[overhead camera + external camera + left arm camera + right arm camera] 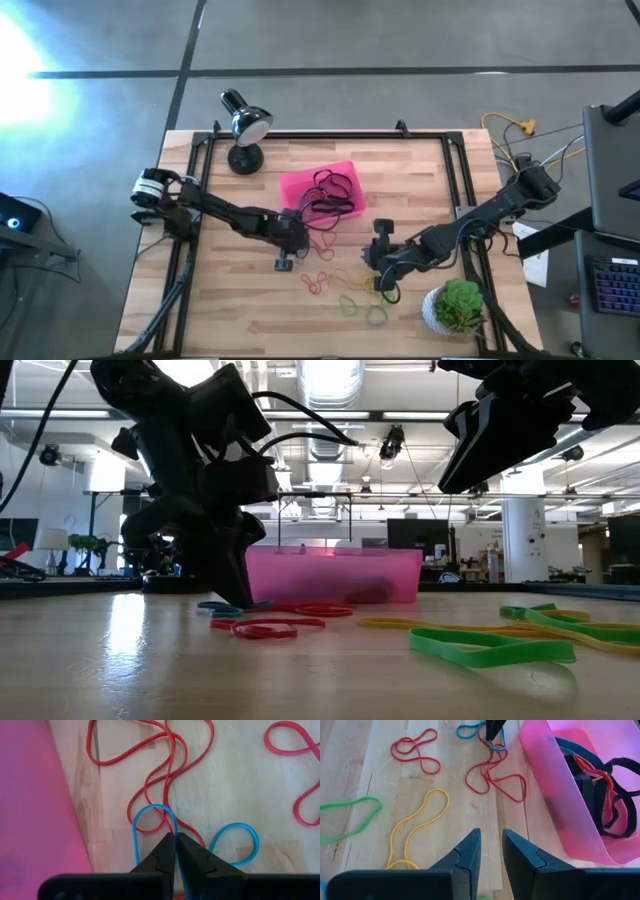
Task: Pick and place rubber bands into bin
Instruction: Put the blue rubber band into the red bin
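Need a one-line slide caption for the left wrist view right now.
Left gripper shut on a blue rubber band lying over a red rubber band, beside the pink bin.

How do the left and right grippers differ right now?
The left gripper has its jaws shut on the blue rubber band beside the pink bin; the right gripper holds nothing, jaws slightly apart. The left is down at the table; the right hovers above the yellow band. Both have dark fingers.

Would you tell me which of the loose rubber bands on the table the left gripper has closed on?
The blue rubber band beside the pink bin: the left gripper is shut on it, while the red, yellow and green bands lie untouched.
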Controlling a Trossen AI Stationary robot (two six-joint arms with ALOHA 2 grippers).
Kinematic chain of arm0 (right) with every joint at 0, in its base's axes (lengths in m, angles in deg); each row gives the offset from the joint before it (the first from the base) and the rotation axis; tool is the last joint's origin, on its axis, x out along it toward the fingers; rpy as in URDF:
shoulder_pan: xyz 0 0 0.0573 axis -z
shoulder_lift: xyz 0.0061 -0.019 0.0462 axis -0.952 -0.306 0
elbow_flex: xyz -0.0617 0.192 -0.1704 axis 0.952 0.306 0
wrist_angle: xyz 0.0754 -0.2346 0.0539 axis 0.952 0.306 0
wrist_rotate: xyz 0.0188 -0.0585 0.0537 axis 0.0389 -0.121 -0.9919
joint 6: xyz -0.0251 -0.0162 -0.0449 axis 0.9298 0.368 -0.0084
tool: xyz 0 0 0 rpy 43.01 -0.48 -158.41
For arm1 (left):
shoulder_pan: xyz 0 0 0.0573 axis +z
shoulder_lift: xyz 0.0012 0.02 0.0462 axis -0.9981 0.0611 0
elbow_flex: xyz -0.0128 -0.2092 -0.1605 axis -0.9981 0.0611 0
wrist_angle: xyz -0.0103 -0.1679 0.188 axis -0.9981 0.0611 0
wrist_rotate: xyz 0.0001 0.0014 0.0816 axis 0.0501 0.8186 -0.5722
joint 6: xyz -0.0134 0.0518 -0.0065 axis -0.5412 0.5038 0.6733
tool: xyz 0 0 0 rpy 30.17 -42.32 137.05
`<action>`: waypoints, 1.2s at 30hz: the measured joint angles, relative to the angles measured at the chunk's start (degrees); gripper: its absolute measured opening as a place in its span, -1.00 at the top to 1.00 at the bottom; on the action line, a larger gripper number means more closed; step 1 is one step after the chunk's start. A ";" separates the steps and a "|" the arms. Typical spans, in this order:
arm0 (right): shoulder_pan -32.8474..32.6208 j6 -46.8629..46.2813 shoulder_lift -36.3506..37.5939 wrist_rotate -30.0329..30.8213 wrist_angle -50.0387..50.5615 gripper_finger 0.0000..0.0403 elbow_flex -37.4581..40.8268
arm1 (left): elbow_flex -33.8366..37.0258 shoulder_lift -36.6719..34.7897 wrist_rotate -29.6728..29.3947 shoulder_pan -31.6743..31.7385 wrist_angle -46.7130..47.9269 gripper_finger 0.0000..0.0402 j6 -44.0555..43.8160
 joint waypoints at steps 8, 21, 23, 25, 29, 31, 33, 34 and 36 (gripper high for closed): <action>0.00 0.04 0.00 0.00 -0.02 0.66 0.02 | -0.25 -2.88 -0.08 -0.30 0.38 1.00 -0.16; 0.00 0.15 0.00 0.00 -0.07 0.66 0.52 | -0.32 -13.31 0.14 -2.78 0.01 1.00 -0.03; 0.00 0.15 0.00 0.00 -0.07 0.66 0.58 | -0.32 -14.97 0.16 -3.06 -0.11 1.00 0.00; 0.00 0.15 0.00 0.00 -0.07 0.66 0.59 | -0.32 -16.48 0.20 -3.19 -0.13 1.00 0.21; 0.00 0.15 0.00 0.00 -0.07 0.66 0.61 | -0.30 -19.18 0.21 -3.51 -0.14 1.00 0.88; 0.00 0.15 0.00 0.00 -0.07 0.66 0.61 | -0.30 -20.25 0.20 -3.60 -0.32 1.00 1.52; 0.00 0.15 0.00 0.00 -0.07 0.66 0.61 | -0.30 -20.97 0.18 -3.60 -0.94 1.00 2.11; 0.00 0.15 0.00 0.00 -0.04 0.66 0.62 | -0.26 -21.32 0.12 -3.60 -1.72 1.00 2.96; 0.00 0.15 0.00 0.00 -0.09 0.66 0.63 | -0.26 -22.08 -0.36 -3.59 -3.87 1.00 4.64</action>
